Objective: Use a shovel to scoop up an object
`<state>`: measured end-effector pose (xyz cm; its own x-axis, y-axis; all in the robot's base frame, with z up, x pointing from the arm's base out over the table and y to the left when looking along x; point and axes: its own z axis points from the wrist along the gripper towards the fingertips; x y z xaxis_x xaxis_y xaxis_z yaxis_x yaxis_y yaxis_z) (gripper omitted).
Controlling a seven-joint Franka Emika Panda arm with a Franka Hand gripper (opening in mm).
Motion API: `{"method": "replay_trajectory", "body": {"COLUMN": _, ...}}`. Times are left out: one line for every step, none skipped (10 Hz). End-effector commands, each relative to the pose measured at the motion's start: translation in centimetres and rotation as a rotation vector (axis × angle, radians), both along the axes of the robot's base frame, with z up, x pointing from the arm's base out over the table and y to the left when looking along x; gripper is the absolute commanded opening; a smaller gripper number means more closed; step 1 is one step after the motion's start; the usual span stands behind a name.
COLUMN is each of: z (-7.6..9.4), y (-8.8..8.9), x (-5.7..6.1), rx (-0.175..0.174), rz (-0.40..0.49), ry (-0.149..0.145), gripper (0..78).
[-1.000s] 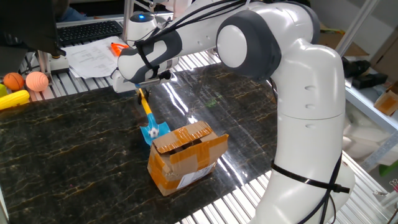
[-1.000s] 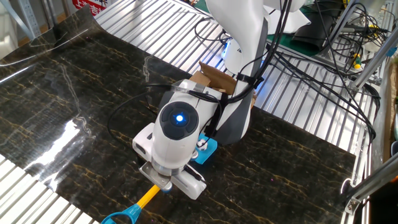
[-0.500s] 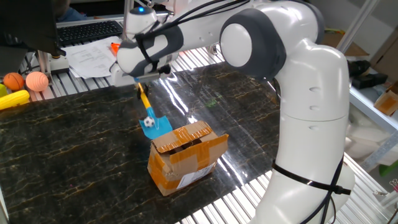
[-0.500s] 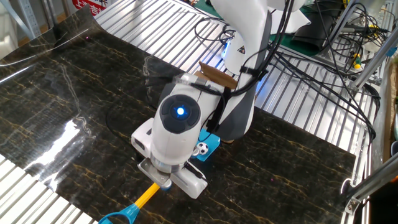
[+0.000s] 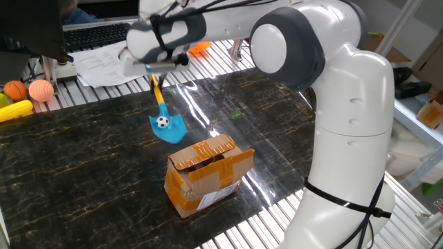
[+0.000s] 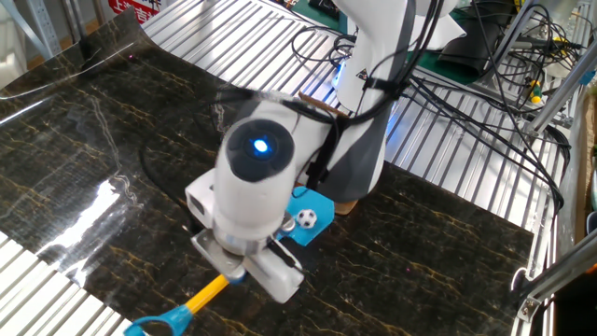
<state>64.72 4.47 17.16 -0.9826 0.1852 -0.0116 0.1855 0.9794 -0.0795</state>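
Observation:
The shovel has a blue pointed blade point(image 5: 168, 128), a yellow-orange shaft point(image 5: 158, 95) and a light blue handle end point(image 6: 154, 325). My gripper point(image 5: 154, 69) is shut on the shaft and holds the shovel in the air above the dark marble-pattern table. The tiny black-and-white ball point(image 5: 161, 122) rests on the blade; it also shows in the other fixed view point(image 6: 305, 220), on the blade point(image 6: 308, 204). My gripper point(image 6: 238, 266) hides the middle of the shaft point(image 6: 205, 293) there.
A brown cardboard box point(image 5: 205, 175) sits on the table just right of and below the blade. Two orange balls point(image 5: 28, 90) and a yellow toy point(image 5: 15, 111) lie at the far left. Papers point(image 5: 104, 62) and a keyboard point(image 5: 100, 33) lie behind. Cables point(image 6: 485, 84) run at the right.
My gripper has risen and moved back from the box, lifting the shovel off the table with the ball on the blade.

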Motion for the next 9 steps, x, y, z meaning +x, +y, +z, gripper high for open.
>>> {"method": "replay_trajectory", "body": {"z": 2.3, "y": -0.4, "x": 1.8, "rx": 0.028, "rz": -0.093, "ry": -0.05, "gripper": 1.3}}
{"method": "replay_trajectory", "body": {"z": 2.6, "y": -0.6, "x": 1.9, "rx": 0.027, "rz": -0.092, "ry": -0.047, "gripper": 1.3}}
{"method": "replay_trajectory", "body": {"z": 2.6, "y": -0.7, "x": 1.9, "rx": 0.024, "rz": -0.092, "ry": -0.046, "gripper": 1.3}}
{"method": "replay_trajectory", "body": {"z": 2.6, "y": -0.7, "x": 1.9, "rx": 0.02, "rz": -0.094, "ry": -0.046, "gripper": 1.3}}
{"method": "replay_trajectory", "body": {"z": 2.7, "y": -0.9, "x": 1.9, "rx": 0.017, "rz": -0.093, "ry": -0.047, "gripper": 1.3}}
{"method": "replay_trajectory", "body": {"z": 2.8, "y": -1.1, "x": 2.0, "rx": 0.019, "rz": -0.104, "ry": -0.047, "gripper": 1.3}}
{"method": "replay_trajectory", "body": {"z": 2.8, "y": -1.2, "x": 2.0, "rx": 0.019, "rz": -0.105, "ry": -0.047, "gripper": 1.3}}
{"method": "replay_trajectory", "body": {"z": 3.1, "y": -1.4, "x": 2.0, "rx": 0.021, "rz": -0.128, "ry": -0.049, "gripper": 1.3}}
{"method": "replay_trajectory", "body": {"z": 3.2, "y": -1.5, "x": 1.8, "rx": 0.021, "rz": -0.147, "ry": -0.05, "gripper": 1.3}}
